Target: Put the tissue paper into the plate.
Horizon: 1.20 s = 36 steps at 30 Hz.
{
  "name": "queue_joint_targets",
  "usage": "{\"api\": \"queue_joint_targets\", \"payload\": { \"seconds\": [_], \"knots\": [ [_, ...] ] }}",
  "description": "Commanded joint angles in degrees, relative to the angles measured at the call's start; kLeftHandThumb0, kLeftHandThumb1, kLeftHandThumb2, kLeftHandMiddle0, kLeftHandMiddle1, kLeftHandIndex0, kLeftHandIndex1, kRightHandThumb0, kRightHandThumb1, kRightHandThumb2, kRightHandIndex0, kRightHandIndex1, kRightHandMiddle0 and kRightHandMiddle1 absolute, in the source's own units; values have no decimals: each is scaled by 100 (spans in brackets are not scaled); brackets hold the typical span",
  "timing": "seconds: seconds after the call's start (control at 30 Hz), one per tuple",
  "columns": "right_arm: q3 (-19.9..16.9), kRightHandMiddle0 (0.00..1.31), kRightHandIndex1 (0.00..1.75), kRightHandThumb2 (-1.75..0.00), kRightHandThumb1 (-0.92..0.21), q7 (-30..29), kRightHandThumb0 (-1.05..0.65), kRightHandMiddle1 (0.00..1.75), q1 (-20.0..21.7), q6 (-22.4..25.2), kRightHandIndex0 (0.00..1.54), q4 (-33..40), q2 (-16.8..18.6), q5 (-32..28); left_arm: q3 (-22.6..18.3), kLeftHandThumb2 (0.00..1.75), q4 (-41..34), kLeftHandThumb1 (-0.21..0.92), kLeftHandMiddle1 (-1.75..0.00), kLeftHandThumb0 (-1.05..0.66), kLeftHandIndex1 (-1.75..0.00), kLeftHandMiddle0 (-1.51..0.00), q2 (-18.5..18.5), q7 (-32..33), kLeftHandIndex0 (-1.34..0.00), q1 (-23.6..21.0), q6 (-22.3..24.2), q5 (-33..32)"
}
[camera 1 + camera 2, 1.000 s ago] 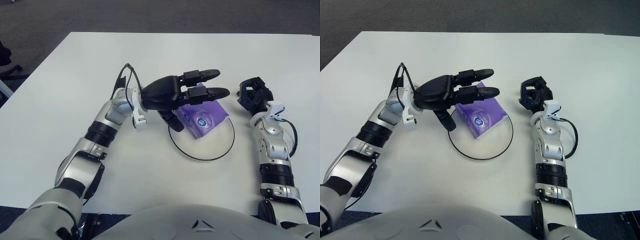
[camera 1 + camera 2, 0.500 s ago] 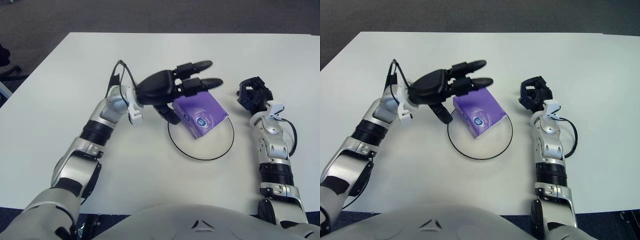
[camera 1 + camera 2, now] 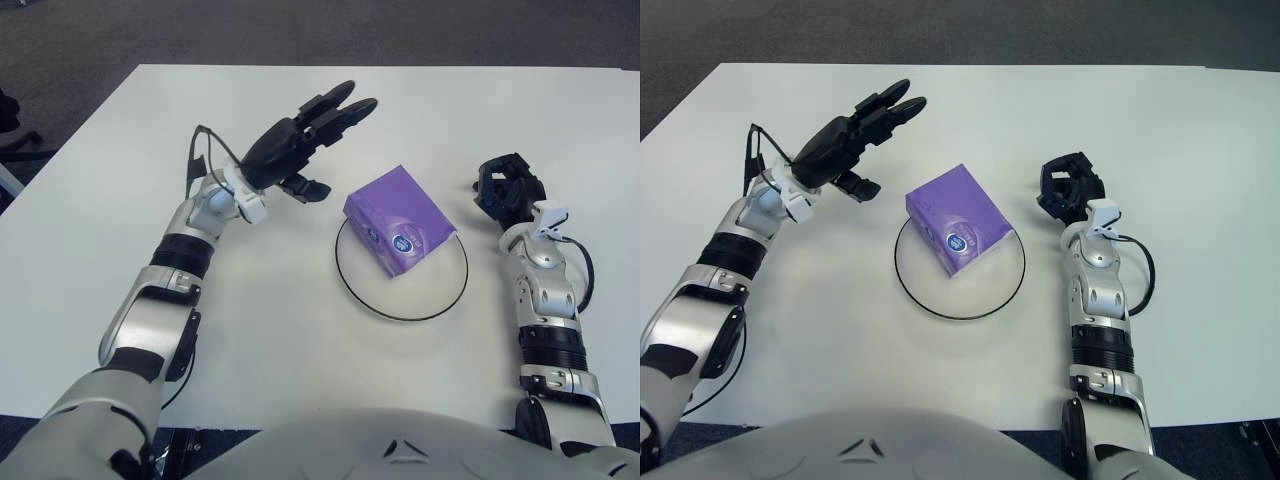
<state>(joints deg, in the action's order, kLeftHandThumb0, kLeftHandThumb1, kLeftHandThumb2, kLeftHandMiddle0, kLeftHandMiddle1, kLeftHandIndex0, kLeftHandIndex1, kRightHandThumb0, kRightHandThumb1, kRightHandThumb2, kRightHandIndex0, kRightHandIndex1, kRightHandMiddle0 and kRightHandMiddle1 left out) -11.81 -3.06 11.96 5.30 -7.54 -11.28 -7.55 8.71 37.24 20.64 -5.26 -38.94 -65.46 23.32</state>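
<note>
A purple tissue pack (image 3: 399, 220) lies in the clear plate with a dark rim (image 3: 437, 303) at the table's middle, its far corner overhanging the rim. My left hand (image 3: 305, 135) is up and to the left of the pack, apart from it, fingers spread and holding nothing. My right hand (image 3: 507, 187) rests on the table to the right of the plate, fingers curled, holding nothing.
The white table (image 3: 330, 330) ends at its far edge near the top of the view, with dark floor beyond. A dark object (image 3: 8, 110) stands off the table at the far left.
My left hand has let go of the tissue pack and drawn back up and to the left. The pack stays in the plate. The right hand has not moved.
</note>
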Motion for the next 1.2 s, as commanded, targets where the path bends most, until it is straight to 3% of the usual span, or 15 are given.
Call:
{"api": "queue_joint_targets", "payload": {
  "seconds": [0.0, 0.2, 0.37, 0.43, 0.57, 0.63, 0.7, 0.77, 0.87, 1.03, 1.17],
  "knots": [
    [25, 32, 175, -76, -73, -15, -37, 175, -428, 288, 83, -327, 229, -5, -45, 98, 316, 92, -3, -89, -9, -19, -34, 77, -17, -189, -108, -282],
    [12, 32, 175, -76, -73, 0, -37, 175, -431, 278, 83, -341, 218, -11, -73, 98, 589, 92, -2, -87, -8, -24, -99, 276, -21, -218, -101, -214],
    [7, 32, 175, -76, -73, 7, -37, 175, -433, 275, 83, -346, 214, -13, -183, 97, 523, 92, -2, -86, -7, -26, -231, 459, -22, -95, 352, -302],
    [6, 32, 175, -76, -73, 7, -37, 175, -435, 274, 83, -345, 215, -12, -299, 96, 420, 92, -3, -85, -8, -36, -378, 624, -27, 29, 714, -410],
    [7, 32, 175, -76, -73, 7, -37, 175, -441, 274, 83, -338, 219, -9, -516, 81, 334, 92, -6, -72, -15, -77, -698, 856, -57, 211, 1236, -730],
    [11, 32, 175, -76, -73, 3, -37, 175, -443, 276, 83, -331, 224, -7, -597, 72, 406, 92, -11, -62, -29, -93, -836, 834, -65, 252, 1327, -1004],
    [13, 32, 175, -76, -73, 1, -37, 175, -445, 278, 83, -325, 226, -6, -670, 63, 508, 92, -37, -50, -58, -99, -993, 620, -63, 287, 1347, -1469],
    [14, 32, 175, -76, -73, -1, -37, 175, -447, 280, 83, -320, 228, -5, -740, 52, 562, 92, -68, -42, -108, -93, -1193, 189, -48, 355, 1350, -2149],
    [17, 32, 175, -76, -73, -4, -37, 175, -448, 286, 83, -311, 229, -5, -847, 44, 507, 92, -115, -37, -144, -82, -1475, -482, -37, 501, 1499, -3100],
    [18, 32, 175, -76, -73, -6, -37, 175, -448, 291, 83, -306, 230, -5, -1016, 45, 47, 92, -159, -35, -164, -70, -1787, -1135, -28, 943, 2251, -4134],
    [16, 32, 175, -76, -73, -5, -37, 175, -444, 294, 83, -309, 228, -6, -1159, 50, -518, 92, -171, -35, -172, -67, -1817, -836, -23, 1415, 3111, -4237]
  ]
}}
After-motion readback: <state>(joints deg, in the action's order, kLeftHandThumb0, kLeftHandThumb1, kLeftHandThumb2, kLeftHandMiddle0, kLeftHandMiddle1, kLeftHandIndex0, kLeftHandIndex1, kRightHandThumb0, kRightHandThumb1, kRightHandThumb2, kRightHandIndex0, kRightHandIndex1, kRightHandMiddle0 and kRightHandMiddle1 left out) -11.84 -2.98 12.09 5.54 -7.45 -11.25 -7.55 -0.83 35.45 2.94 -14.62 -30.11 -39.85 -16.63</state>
